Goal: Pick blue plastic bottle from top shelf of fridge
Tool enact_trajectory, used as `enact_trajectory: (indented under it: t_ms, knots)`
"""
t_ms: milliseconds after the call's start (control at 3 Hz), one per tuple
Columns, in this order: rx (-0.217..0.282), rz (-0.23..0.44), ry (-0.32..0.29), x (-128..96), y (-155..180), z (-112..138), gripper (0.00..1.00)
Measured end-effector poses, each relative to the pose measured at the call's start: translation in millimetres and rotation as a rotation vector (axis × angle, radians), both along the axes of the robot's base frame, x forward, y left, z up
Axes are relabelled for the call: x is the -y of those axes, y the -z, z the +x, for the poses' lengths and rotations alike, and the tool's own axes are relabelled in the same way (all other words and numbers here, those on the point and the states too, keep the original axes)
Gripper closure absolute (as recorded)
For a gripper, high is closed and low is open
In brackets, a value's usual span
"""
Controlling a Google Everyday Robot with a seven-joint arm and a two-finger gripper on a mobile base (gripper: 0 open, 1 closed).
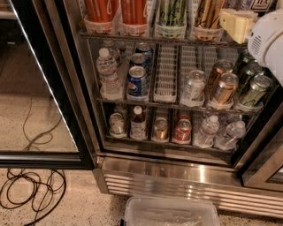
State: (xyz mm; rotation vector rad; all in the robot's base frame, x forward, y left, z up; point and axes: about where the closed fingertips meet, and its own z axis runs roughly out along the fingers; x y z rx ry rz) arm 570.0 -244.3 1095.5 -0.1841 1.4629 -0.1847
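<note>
Gripper point(232, 24) sits top R, cream-coloured, level w/ the top shelf point(148, 39) of the fridge point(185, 183); open or closed: can't tell. Blue plastic bottle point(261, 4): only a strip of its "TEA" label shows at the frame's top edge, just R of the gripper, on the same shelf.

Top shelf, L of gripper, going L to R: 2 orange tall containers point(101, 11), 1 green-striped can point(172, 12), 1 gold can point(207, 12) just beside the gripper.

Middle rack, below gripper: 1 water bottle point(108, 73) up front, 3 Pepsi cans point(137, 81), 1 silver can point(194, 84), 2 copper cans point(224, 88), 3 green cans point(255, 90) directly under it.

Lowest rack: 1 pale can point(117, 123), 1 small white-capped bottle point(138, 122), 1 brass-coloured can point(160, 129), 1 red can point(182, 130), 2 clear bottles point(205, 130).

Well below, on the floor: 1 clear plastic bin point(172, 212); cables point(31, 194) far L.
</note>
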Motion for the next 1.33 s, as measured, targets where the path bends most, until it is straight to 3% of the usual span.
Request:
enact_trajectory:
  t_ms: [1333]
  knots:
    - [0.032, -0.034, 0.106, 6.2, -8.4, 12.1, 0.34]
